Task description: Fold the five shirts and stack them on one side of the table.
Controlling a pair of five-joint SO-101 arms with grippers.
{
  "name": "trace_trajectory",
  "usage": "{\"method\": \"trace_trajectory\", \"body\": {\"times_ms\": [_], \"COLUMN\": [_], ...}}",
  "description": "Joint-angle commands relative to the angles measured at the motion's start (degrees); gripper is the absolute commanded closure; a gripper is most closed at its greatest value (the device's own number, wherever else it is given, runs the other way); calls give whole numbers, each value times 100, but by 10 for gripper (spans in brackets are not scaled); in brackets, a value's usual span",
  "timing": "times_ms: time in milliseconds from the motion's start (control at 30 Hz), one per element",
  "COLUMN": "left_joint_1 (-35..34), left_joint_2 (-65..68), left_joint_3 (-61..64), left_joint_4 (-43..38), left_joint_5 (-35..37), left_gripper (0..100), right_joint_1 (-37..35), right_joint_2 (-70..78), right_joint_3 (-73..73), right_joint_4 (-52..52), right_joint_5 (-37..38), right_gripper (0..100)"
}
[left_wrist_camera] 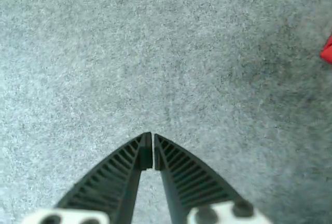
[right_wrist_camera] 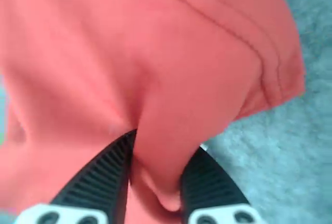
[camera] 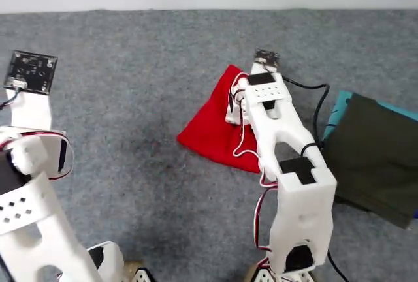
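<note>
We are seeing the left gripper (left_wrist_camera: 153, 142) hanging over the bare gray table cover (camera: 124, 106), its jaws pressed together on nothing. Near the middle, the right gripper (right_wrist_camera: 165, 142) is pinching a fold of the red shirt (camera: 210, 130), which is lying on the cover. At the far right, a folded dark shirt (camera: 375, 158) is resting on a teal shirt (camera: 336, 112).

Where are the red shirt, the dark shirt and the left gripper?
red shirt (camera: 209, 132), high view, fabric beside the arm
dark shirt (camera: 372, 155), high view, its middle
left gripper (left_wrist_camera: 152, 137), left wrist view, between fingertips
</note>
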State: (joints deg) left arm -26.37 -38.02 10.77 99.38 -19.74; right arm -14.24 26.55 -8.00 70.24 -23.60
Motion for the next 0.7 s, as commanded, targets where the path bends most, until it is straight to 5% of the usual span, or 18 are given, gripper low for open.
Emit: {"method": "trace_trajectory", "body": {"times_ms": [0,300,667], "left_joint_1": [-26,-26,-26], "left_joint_2": [-88,-88,-88], "left_joint_3": [-31,-31,-31], "left_joint_4": [97,97,97], "left_joint_5": [-97,-97,-97], "left_gripper": [986,986,986], "right_joint_1": [136,646,2316], "right_joint_2": [-1209,-2923,-3916], "right_joint_3": [-105,-105,-70], "right_joint_4": [374,1684,2492], "right_joint_5": [501,1407,3024], "right_gripper": [989,990,990]}}
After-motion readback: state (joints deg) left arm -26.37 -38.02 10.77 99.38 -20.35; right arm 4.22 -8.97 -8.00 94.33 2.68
